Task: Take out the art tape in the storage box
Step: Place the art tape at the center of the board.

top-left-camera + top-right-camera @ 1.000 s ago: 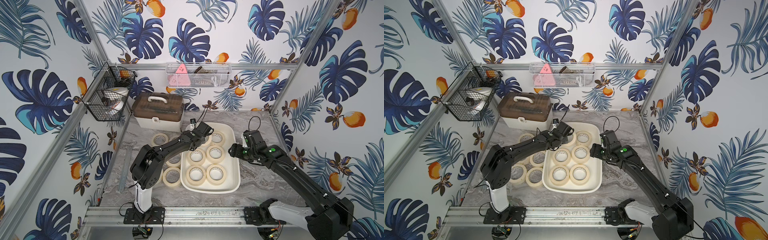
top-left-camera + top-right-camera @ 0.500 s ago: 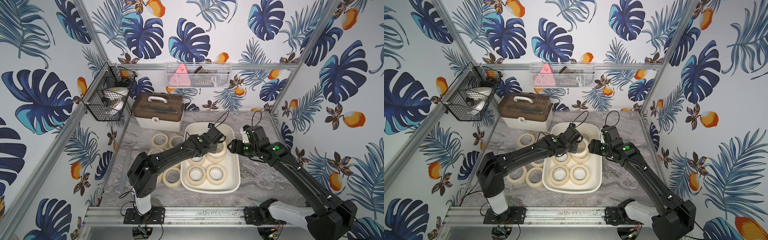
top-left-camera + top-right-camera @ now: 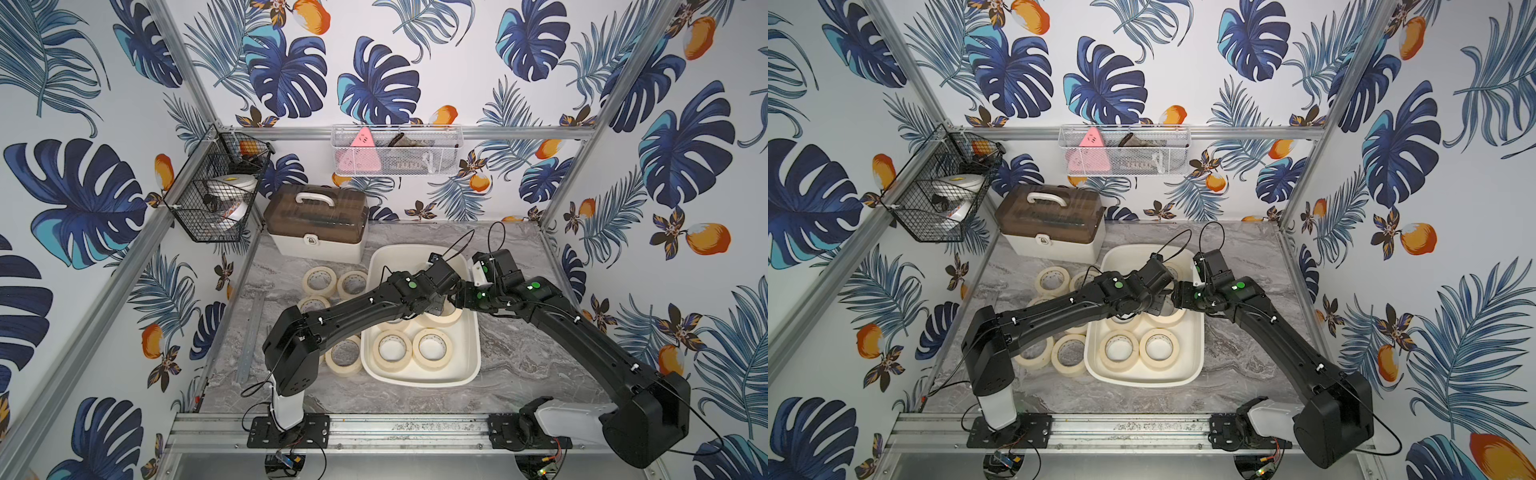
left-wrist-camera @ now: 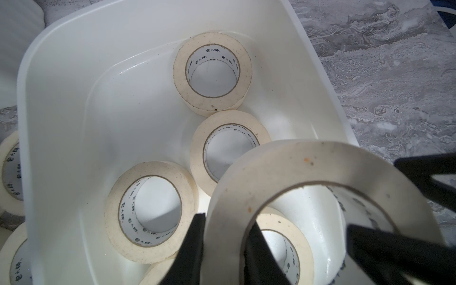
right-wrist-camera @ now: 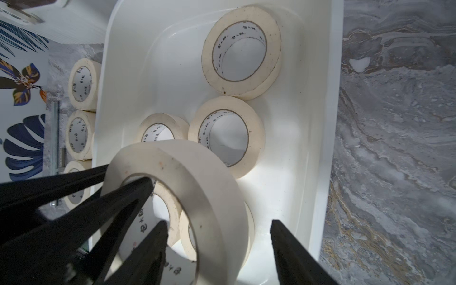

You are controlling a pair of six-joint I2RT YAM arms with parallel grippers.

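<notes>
My left gripper point(image 4: 225, 222) is shut on the wall of one art tape roll point(image 4: 308, 167), one finger inside the ring and one outside. It holds the roll tilted above the storage box point(image 3: 419, 378). My right gripper point(image 5: 219, 224) stands open astride the opposite side of that same roll point(image 5: 197, 177), with a gap at each finger. Several more cream rolls lie flat in the box point(image 3: 392, 351) point(image 3: 1158, 347). Other rolls sit on the table left of the box point(image 3: 320, 280) point(image 3: 345, 355). In both top views the two grippers meet over the box's right half.
A white case with a brown lid point(image 3: 318, 224) stands behind the box at the back left. A black wire basket point(image 3: 216, 187) and a white mesh basket point(image 3: 397, 151) hang on the walls. A metal strip point(image 3: 251, 332) lies along the table's left side.
My left gripper has lifted a roll from the box's far end and carried it rightward. My right gripper has moved in around the same roll, its jaws narrowing.
</notes>
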